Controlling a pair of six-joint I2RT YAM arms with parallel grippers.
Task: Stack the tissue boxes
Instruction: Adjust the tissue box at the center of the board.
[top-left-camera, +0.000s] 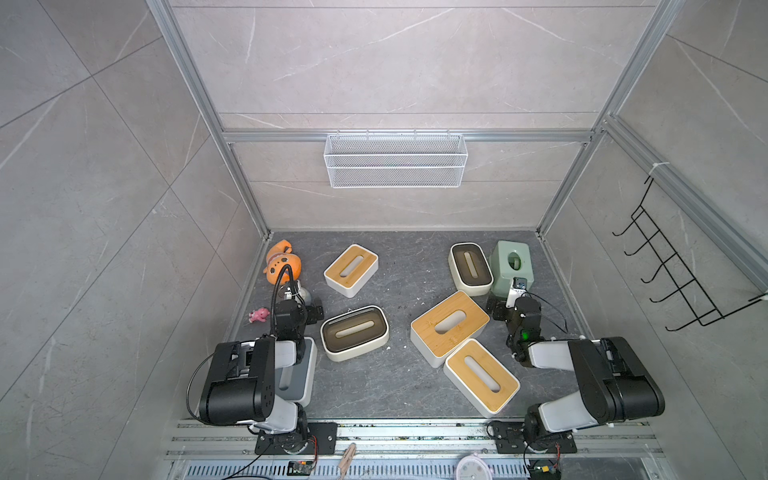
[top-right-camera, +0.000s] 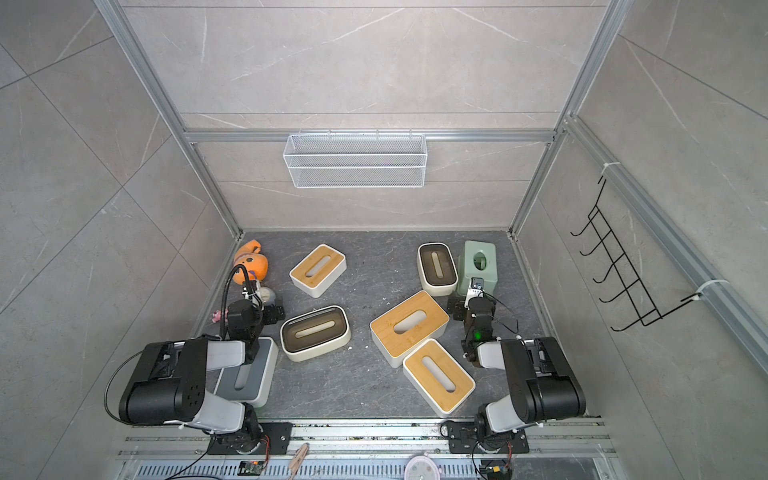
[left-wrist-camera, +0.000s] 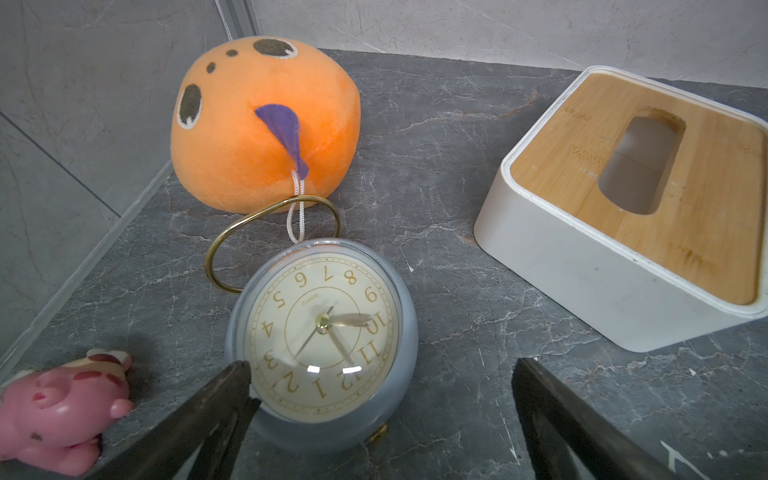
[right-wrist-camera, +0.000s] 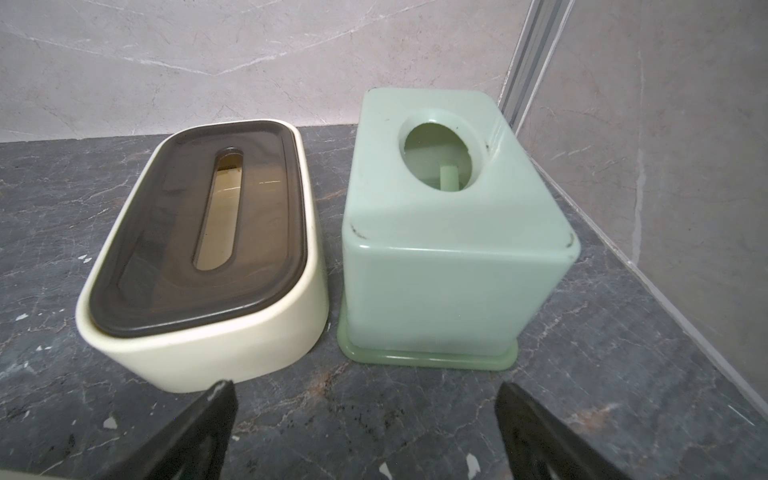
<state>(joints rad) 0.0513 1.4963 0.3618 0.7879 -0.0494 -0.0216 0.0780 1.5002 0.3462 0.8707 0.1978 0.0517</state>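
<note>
Jaws on both my arms stand wide apart, with nothing gripped between them. My left gripper (left-wrist-camera: 382, 368) hangs low at the far left of the floor (top-left-camera: 399, 257), over a clock (left-wrist-camera: 322, 332) that lies face up. One finger (left-wrist-camera: 224, 399) overlaps the clock's rim in my wrist view, and I cannot tell whether it touches. Beyond the clock sits an orange plush (left-wrist-camera: 266, 124), and a pink pig (left-wrist-camera: 62, 411) lies by the left wall. My right gripper (right-wrist-camera: 365, 387) is low at the far right, pointed at the gap between the far cream box (right-wrist-camera: 199, 249) and the taller green box (right-wrist-camera: 449, 249). Those two stand just beside each other near the back right corner.

All seven boxes sit on the floor, each on its own base. The far bamboo box (top-left-camera: 351, 269) is left of the middle at the back, with the near cream box (top-left-camera: 354, 332) in front of it. The grey box (top-left-camera: 301, 374) lies under my left arm, partly hidden. Right of the middle, the big bamboo box (top-left-camera: 451, 326) and the near bamboo box (top-left-camera: 482, 376) lie askew, seemingly touching at an edge.
</note>
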